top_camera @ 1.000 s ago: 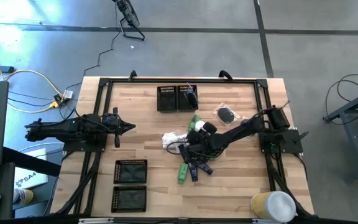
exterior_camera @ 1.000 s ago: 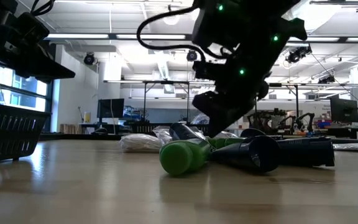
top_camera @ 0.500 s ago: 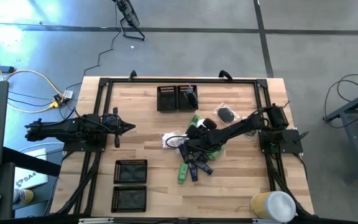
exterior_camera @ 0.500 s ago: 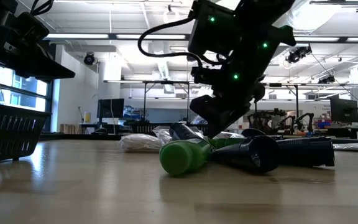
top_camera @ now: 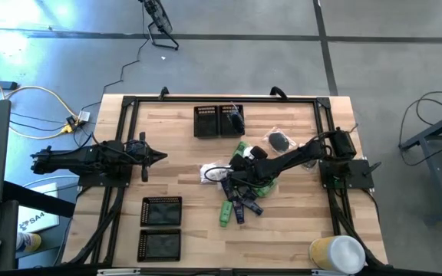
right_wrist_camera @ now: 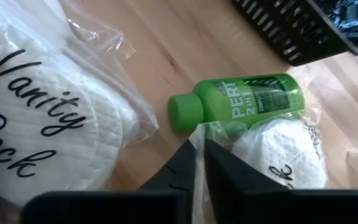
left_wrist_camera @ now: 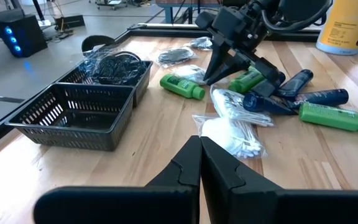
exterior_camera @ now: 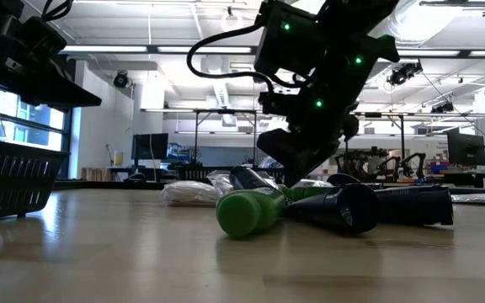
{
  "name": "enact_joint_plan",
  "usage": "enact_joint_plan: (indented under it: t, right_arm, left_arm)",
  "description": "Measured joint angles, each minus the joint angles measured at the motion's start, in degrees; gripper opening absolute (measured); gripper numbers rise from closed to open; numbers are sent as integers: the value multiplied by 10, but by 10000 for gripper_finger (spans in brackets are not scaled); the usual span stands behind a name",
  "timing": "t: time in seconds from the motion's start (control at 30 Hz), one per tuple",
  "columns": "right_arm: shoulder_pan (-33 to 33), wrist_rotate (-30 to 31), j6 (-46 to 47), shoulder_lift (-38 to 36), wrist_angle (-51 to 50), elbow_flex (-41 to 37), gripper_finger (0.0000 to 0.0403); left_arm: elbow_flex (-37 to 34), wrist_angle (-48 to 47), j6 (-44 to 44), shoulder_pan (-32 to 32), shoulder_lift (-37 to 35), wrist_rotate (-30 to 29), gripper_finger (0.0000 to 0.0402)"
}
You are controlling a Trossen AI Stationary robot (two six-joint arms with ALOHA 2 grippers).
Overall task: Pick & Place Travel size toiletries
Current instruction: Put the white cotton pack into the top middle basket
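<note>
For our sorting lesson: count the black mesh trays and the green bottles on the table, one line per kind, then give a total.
Black mesh trays: 4
Green bottles: 3
Total: 7

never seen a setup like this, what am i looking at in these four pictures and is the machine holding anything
It is a robot with two dark arms at a wooden table, each ending in a two-finger gripper. One picture looks straight down, one looks level across the tabletop, and two come from cameras on the arms' wrists.

The left gripper waits shut, clear of the items. The right gripper is down in the pile, its fingers pinched on the clear edge of a white packet; nothing is lifted yet.

In the pile lie green bottles, dark blue tubes and a bag of cotton swabs. Black mesh baskets stand nearby, one holding a bagged dark item.
</note>
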Motion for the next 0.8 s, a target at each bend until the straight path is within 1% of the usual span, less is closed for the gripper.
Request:
enact_joint_plan:
  t: [0.07, 0.13, 0.43, 0.6, 0.7, 0.8]
  right_arm:
    - [0, -3, 11, 0, -1, 0, 9]
    - [0, -3, 16, 0, -1, 0, 5]
    - [0, 3, 26, 0, -3, 0, 3]
    - [0, -27, 1, 0, 0, 0, 3]
    - [0, -61, -19, 0, 0, 0, 13]
    - [1, -80, -24, 0, -18, 9, 41]
  left_arm:
    - [0, 0, 0, 0, 0, 0, 0]
    - [0, -1, 0, 0, 0, 0, 0]
    - [1, -6, 0, 0, 0, 0, 0]
    - [1, -6, 0, 0, 0, 0, 0]
    - [1, -7, 0, 0, 0, 0, 0]
    - [1, -7, 0, 0, 0, 0, 0]
